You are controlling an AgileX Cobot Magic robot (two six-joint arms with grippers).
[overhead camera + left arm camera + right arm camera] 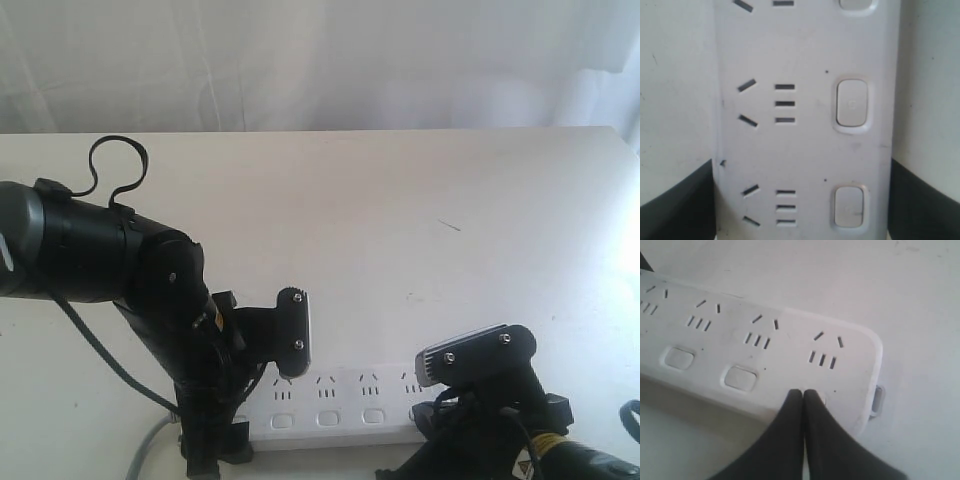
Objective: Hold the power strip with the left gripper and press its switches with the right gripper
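Down at about 6 o'clock in the exterior view, the power strip point(340, 408) lies flat on the white table point(420, 200), its grey cord point(145, 447) trailing toward 8 o'clock. Only the left wrist view shows the left gripper point(802, 210) clamping the strip across its width, one black finger against each long edge. Only the right wrist view shows the right gripper point(803, 395) with jaws closed together, tips on the end switch point(822, 400); two more switches point(740, 378) sit beside it, untouched.
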